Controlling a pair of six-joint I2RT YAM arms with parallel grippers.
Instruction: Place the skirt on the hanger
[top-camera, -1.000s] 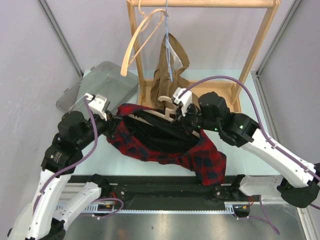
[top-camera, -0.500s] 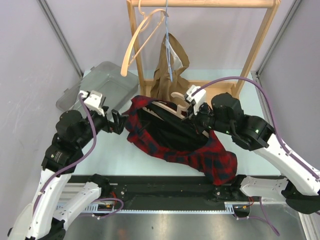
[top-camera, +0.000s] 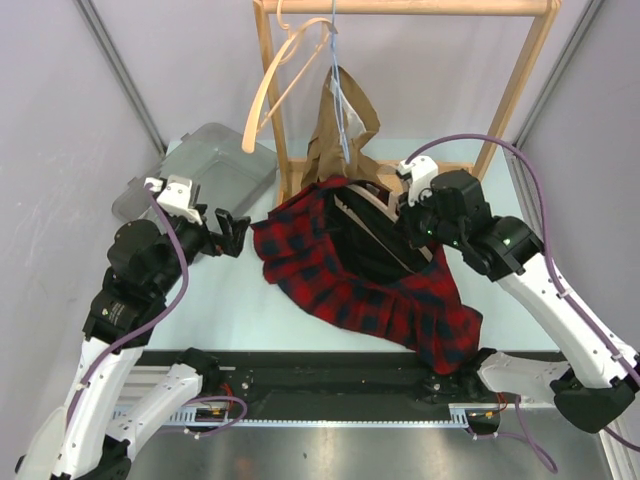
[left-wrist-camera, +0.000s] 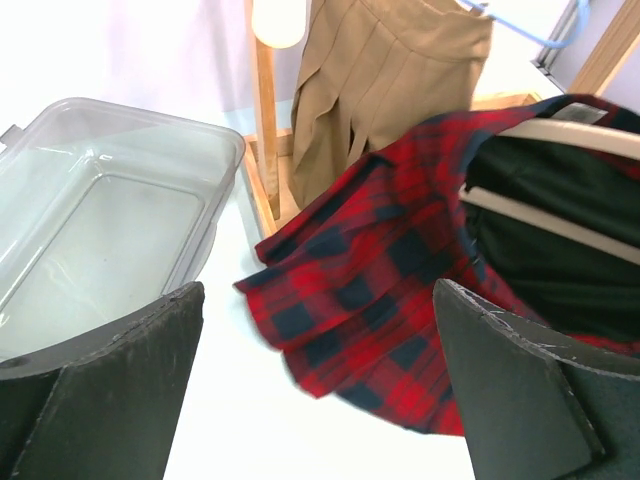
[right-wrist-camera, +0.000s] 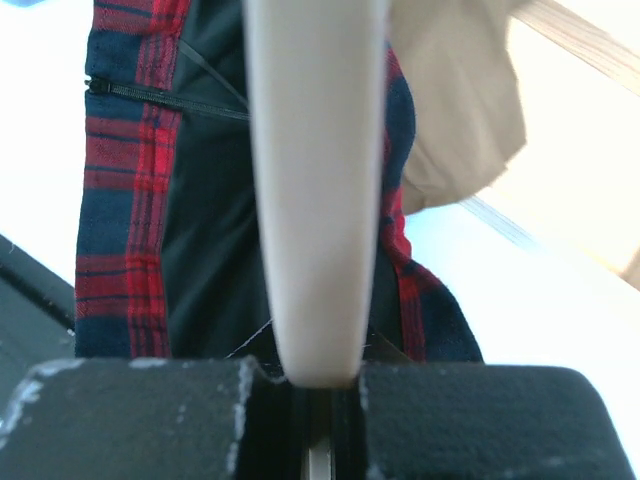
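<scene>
We see the left arm (top-camera: 135, 265) bent at the elbow, wrist pointing right. Left gripper (top-camera: 232, 233) has its jaws spread wide, holding nothing. Right arm (top-camera: 560, 300) reaches up and left. Right gripper (top-camera: 413, 222) is pinched tight on the hanger (right-wrist-camera: 315, 200).

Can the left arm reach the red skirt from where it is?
Probably yes. The left gripper is open and points at the skirt, with only bare table between them. The right gripper holds the hanger on the far side.
</scene>
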